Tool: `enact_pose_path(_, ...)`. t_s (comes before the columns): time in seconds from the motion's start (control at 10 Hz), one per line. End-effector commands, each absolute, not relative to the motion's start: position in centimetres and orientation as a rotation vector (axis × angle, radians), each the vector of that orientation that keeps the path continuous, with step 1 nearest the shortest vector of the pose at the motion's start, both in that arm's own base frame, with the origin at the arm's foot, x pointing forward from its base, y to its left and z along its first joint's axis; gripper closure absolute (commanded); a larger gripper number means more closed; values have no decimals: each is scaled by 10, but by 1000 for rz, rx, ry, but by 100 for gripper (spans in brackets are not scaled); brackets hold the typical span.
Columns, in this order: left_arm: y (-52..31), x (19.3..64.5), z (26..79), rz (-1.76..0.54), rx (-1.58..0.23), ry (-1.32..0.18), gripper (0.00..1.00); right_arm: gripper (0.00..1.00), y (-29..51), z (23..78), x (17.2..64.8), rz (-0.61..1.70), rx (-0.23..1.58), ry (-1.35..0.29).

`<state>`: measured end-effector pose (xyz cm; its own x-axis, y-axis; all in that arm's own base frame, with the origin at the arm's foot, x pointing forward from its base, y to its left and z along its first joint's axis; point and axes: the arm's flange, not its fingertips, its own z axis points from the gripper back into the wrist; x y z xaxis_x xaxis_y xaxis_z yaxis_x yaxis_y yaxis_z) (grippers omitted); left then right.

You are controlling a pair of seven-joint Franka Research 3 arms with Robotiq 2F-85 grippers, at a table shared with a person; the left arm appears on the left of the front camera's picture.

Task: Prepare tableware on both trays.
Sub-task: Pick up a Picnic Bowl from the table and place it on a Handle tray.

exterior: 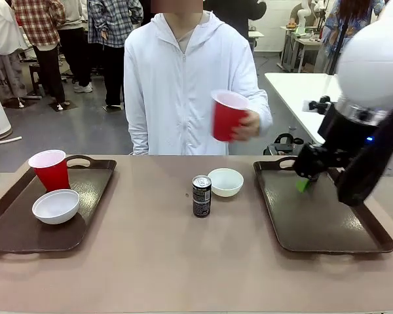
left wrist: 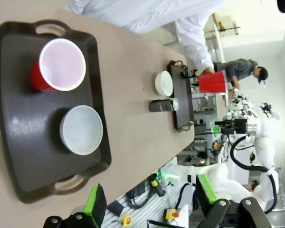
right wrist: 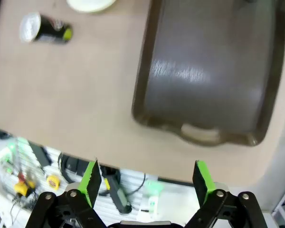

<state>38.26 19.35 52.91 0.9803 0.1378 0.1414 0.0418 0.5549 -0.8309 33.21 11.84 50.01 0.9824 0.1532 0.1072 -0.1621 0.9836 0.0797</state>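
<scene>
The left tray [exterior: 16,226] holds a red cup [exterior: 49,169] and a white bowl [exterior: 56,206]; my left wrist view looks down on the tray [left wrist: 19,118], the cup [left wrist: 61,64] and the bowl [left wrist: 81,129]. My left gripper [left wrist: 149,197] is open and empty, well above them. A dark can [exterior: 201,195] and a second white bowl [exterior: 226,182] stand on the table between the trays. The right tray [exterior: 321,216] holds a second dark can at its far end. My right gripper [exterior: 304,180] hangs high on the right side, open and empty [right wrist: 146,178]. A person's hand holds a second red cup [exterior: 226,114] above the table's far edge.
The tan tabletop [exterior: 150,261] is bare in front of the can. The person stands at the far side, behind the can and bowl. In the right wrist view the can [right wrist: 45,29] lies off to the left of the right tray [right wrist: 213,61].
</scene>
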Motion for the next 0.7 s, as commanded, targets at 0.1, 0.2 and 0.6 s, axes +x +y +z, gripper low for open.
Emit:
enact_pose_path(0.1, 194, 381, 532, 56, -996, -205, 0, 0, 110, 502, 285, 263, 38, 32)
enact_pose_path(0.2, 194, 381, 532, 56, -996, -205, 0, 0, 99, 511, 242, 399, 113, 59)
enact_pose_path(0.6, 194, 381, 532, 56, -996, -205, 0, 0, 88, 507, 237, 368, 94, 86)
